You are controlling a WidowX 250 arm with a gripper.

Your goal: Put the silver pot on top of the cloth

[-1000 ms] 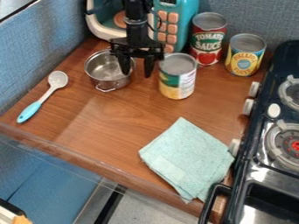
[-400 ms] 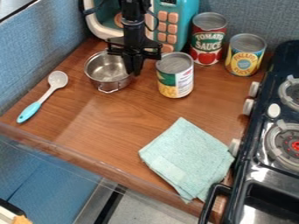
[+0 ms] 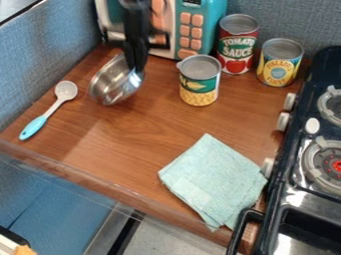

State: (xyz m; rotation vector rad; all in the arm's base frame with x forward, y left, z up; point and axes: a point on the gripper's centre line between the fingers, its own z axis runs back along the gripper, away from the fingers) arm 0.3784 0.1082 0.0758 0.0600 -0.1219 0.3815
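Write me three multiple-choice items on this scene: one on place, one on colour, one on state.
1. Where is the cloth?
A) In the microwave
B) Next to the stove
C) On a burner

2. What colour is the spoon handle?
A) Red
B) Black
C) Light blue

3. How is the silver pot held?
A) Tilted
B) Upside down
C) Level

Key:
1 B: the cloth lies on the counter, by the stove's edge.
2 C: the handle shows light blue below the pale bowl.
3 A: its rim slants at the gripper.
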